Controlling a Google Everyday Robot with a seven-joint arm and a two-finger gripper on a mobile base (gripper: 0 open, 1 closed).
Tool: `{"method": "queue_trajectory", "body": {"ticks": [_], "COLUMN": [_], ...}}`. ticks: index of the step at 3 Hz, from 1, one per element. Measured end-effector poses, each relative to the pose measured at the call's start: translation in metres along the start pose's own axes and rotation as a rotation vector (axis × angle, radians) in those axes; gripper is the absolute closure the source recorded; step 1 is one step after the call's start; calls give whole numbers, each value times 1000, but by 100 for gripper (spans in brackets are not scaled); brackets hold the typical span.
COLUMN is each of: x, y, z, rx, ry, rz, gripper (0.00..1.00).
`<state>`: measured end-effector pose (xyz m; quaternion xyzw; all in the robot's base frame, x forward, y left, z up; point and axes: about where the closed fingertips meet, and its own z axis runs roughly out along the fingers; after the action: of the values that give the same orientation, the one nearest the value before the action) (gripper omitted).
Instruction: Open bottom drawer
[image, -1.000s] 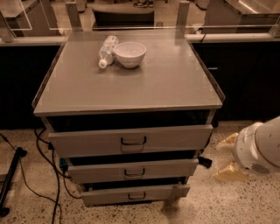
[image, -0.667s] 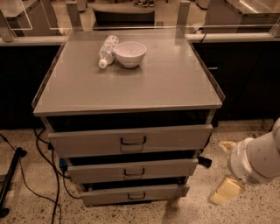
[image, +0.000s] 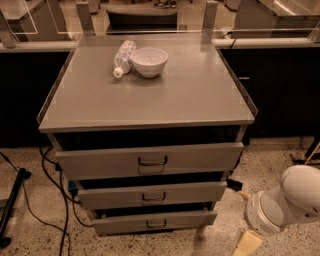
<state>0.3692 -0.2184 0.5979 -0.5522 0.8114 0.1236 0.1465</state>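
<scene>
Cables (image: 52, 197) trail over the speckled floor at far left, beside a dark stand leg (image: 11, 206). Grey table (image: 190, 100) at centre, three drawers below its top. On the top, towards the back: clear bottle (image: 122, 57) lying on its side, touching the left of a white bowl (image: 149, 61). Bottom drawer (image: 190, 220) is lowest in the stack, close above the floor, with a dark gap over its front and a small handle (image: 156, 224) at centre. White arm (image: 285, 202) at lower right, well clear of the table. Gripper (image: 246, 244) hangs low near the floor, right of the bottom drawer and not touching it, cut by the picture's edge. It is fully open; cannot see anything in it.
</scene>
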Motion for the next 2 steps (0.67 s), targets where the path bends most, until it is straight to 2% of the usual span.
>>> {"method": "queue_trajectory", "body": {"ticks": [1, 2], "x": [0, 10], "y": [0, 4], "z": [0, 22], "rx": [0, -7], "ry": [0, -22], "rz": [0, -16], "gripper": [0, 0]}}
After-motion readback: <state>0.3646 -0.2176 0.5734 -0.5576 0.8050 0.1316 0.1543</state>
